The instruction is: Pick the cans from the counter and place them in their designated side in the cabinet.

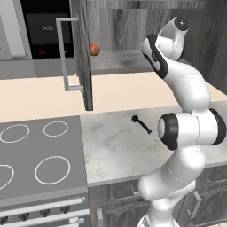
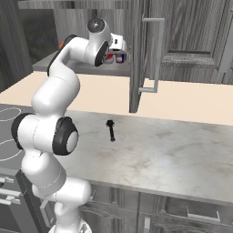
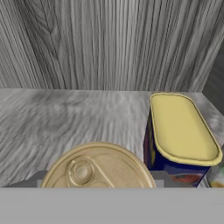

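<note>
The gold-lidded red can [image 3: 98,168] sits between the fingers on the grey cabinet shelf [image 3: 52,118], beside the yellow-topped dark blue can [image 3: 181,133]; their grip cannot be told.

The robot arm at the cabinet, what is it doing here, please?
The arm reaches into the open cabinet, its claw over the shelf. The hand view looks down on the red can's gold lid, with the blue can beside it on the shelf. Whether the claw holds the red can cannot be told. An orange ball sits at the shelf's other side; a black utensil lies on the counter.
</note>
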Controlling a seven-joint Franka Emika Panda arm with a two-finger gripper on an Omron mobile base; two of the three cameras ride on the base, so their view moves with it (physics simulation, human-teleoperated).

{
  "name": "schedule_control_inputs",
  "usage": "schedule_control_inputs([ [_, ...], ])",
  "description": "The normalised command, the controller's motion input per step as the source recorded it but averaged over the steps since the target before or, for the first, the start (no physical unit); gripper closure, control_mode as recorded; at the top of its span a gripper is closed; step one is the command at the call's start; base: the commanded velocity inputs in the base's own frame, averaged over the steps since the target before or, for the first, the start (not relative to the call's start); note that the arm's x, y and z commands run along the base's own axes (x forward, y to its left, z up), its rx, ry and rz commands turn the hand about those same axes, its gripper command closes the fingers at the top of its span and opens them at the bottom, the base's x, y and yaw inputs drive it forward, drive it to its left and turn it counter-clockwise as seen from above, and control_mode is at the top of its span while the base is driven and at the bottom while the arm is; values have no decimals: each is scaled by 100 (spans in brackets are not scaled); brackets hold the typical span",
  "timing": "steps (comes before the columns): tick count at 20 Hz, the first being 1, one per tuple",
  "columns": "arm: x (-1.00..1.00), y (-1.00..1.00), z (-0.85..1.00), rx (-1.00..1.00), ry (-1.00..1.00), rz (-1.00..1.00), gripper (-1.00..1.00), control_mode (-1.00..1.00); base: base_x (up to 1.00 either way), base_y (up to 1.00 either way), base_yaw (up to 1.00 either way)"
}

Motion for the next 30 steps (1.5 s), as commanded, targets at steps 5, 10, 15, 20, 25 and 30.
schedule_control_inputs([
  [5,11,0,-33,-1,0,0,-100,-100,0,0,0],
  [10,12,0,-22,-1,0,0,-100,-100,0,0,0],
  [15,17,0,-15,-1,-2,0,-100,-100,0,0,0],
  [20,13,5,-6,0,-7,0,-100,-100,0,0,0],
  [25,-1,4,0,0,-9,1,-100,-100,0,0,0],
  [30,-16,0,6,0,-11,2,-100,-100,0,0,0],
])
